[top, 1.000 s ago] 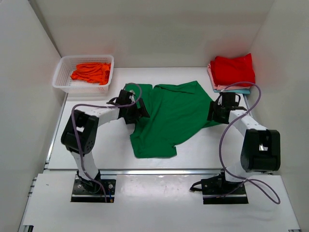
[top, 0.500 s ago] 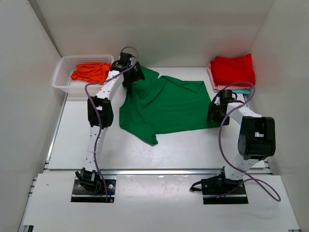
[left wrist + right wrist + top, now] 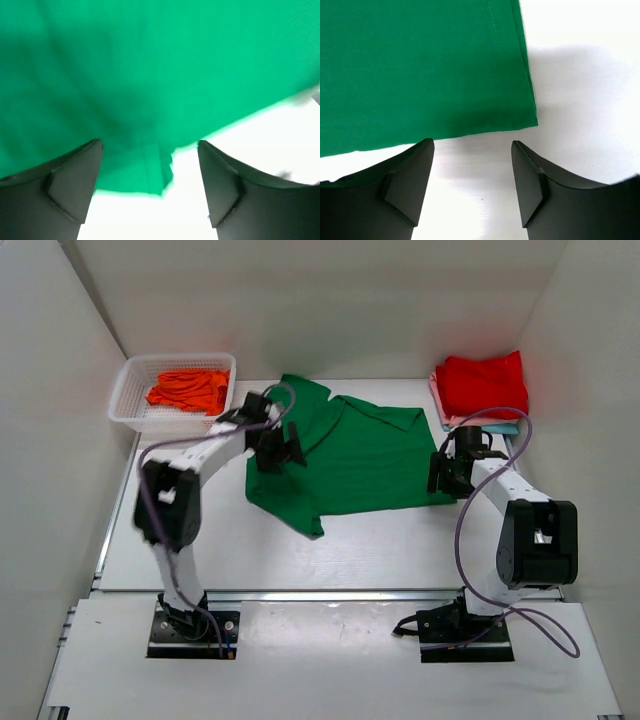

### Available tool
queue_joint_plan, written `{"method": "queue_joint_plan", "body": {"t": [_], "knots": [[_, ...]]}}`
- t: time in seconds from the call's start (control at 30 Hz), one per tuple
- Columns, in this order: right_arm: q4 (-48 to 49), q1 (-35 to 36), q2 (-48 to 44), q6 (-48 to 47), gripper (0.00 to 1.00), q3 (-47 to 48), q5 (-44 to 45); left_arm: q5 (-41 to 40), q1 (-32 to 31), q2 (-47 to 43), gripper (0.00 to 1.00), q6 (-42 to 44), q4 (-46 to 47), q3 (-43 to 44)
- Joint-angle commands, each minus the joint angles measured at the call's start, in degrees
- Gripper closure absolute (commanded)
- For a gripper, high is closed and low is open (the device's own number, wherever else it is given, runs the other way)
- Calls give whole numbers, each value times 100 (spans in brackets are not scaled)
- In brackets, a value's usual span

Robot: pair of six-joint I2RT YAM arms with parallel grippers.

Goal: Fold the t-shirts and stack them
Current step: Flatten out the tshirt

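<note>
Both sets of fingers are spread wide, gripping nothing. That green shirt [image 3: 350, 455] lies flat mid-worktop [image 3: 400, 540]. Its hem pokes in between the left fingers [image 3: 65, 185], and its corner sits just past the right fingers [image 3: 405, 180], at 12 o'clock.

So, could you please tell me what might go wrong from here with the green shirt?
The green t-shirt has its corner just beyond the open right pincer, so closing may miss it. Its near-left edge looks doubled over; folding now could trap that crease.
</note>
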Motion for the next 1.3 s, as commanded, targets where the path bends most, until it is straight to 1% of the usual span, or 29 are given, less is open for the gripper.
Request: {"method": "queue_joint_plan", "body": {"t": [0.0, 0.03, 0.07, 0.1, 0.13, 0.17, 0.2, 0.23, 0.27, 0.33, 0.37, 0.43, 0.47, 0.5, 0.6, 0.63, 0.67, 0.7, 0.73, 0.87, 0.93, 1.07, 1.2, 1.27], "knots": [[87, 40, -305, 110, 40, -44, -35, 1424, 484, -1987, 23, -898, 2902, -2533], [95, 32, -332, 93, 40, -62, -87, 1398, 459, -2103, 47, -794, 2765, -2746], [113, 179, -367, 76, 39, -79, -88, 1241, 415, -2252, 80, -732, 2720, -2818], [139, 242, -376, 67, 39, -132, -44, 1170, 336, -2332, 91, -714, 2667, -2967], [156, 225, -419, 128, 39, -184, -78, 1135, 170, -2341, 100, -679, 2597, -3055], [209, 216, -437, 137, 39, -193, -114, 1056, 73, -2333, 100, -627, 2527, -3047], [201, 207, -472, 146, 39, -237, -149, 942, -41, -2307, 95, -600, 2465, -3065], [218, 190, -464, 172, 39, -290, -166, 776, -225, -2332, 83, -608, 2395, -3047], [253, 207, -533, 164, 39, -282, -167, 687, -314, -2298, 65, -626, 2394, -3108], [279, 190, -604, 207, 39, -413, -158, 318, -595, -2263, 62, -679, 2298, -3056], [306, 137, -657, 199, 39, -413, -193, 230, -648, -2193, 58, -705, 2236, -3013], [323, 111, -736, 225, 39, -466, -184, 37, -719, -2079, 55, -696, 2061, -2969], [341, 84, -788, 225, 39, -536, -228, -43, -719, -2069, 46, -688, 2025, -2933], [367, 102, -789, 199, 39, -554, -254, -139, -745, -1938, 44, -661, 1947, -2890], [385, 84, -859, 199, 39, -624, -272, -526, -833, -1710, 42, -591, 1578, -2600], [455, 84, -859, 190, 40, -694, -290, -614, -886, -1613, 45, -573, 1533, -2529], [455, 84, -851, 216, 40, -686, -264, -641, -904, -1542, 51, -573, 1472, -2511], [473, 84, -868, 234, 40, -703, -316, -659, -886, -1498, 61, -591, 1506, -2511], [525, 84, -894, 277, 39, -738, -333, -676, -930, -1437, 67, -617, 1515, -2502], [587, 93, -851, 269, 40, -808, -360, -939, -1106, -1190, 66, -644, 1472, -2397], [613, 119, -894, 330, 40, -835, -325, -992, -1097, -1059, 58, -670, 1498, -2379], [675, 84, -868, 278, 40, -888, -386, -984, -1229, -971, 57, -749, 1541, -2388], [684, 84, -868, 286, 40, -879, -404, -1168, -1281, -839, 57, -749, 1507, -2309], [710, -48, -868, 304, 39, -888, -413, -1168, -1299, -769, 57, -740, 1462, -2239]]}}
